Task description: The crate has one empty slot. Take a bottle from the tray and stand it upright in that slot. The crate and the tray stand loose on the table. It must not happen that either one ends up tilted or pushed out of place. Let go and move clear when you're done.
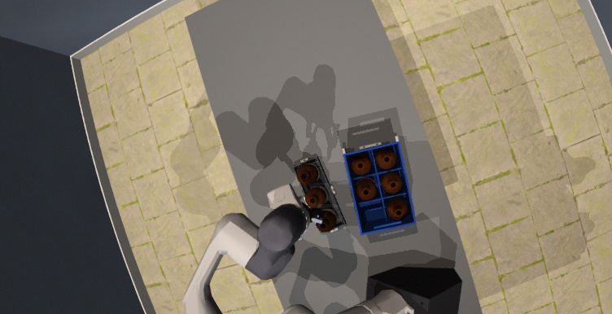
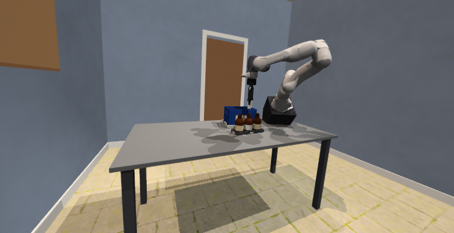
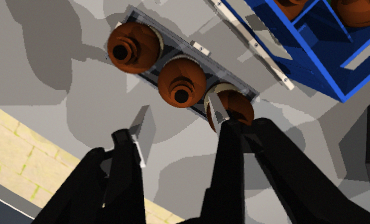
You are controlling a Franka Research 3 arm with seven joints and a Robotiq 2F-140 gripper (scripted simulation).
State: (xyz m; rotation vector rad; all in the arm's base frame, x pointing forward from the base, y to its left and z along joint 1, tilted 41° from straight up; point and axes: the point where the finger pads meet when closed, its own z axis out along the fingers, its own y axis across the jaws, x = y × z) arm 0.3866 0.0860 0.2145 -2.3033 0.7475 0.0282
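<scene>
— Where does the gripper (image 3: 179, 131) stand?

— High over the near end of the tray (image 1: 338, 217), fingers partly apart with nothing between them. One fingertip (image 3: 216, 111) overlaps the end bottle (image 3: 235, 111) in the wrist view; the other hangs over bare table (image 1: 265, 54).

— So which step is this?

— The approach, I judge. All three bottles stand in the tray, and the crate (image 1: 406, 183) just beside it holds five, with the empty slot (image 1: 373, 215) at its near corner.

— And next?

— Centre both fingers around that end bottle's neck, descend, clamp, then lift straight up so the loose tray isn't dragged.
</scene>
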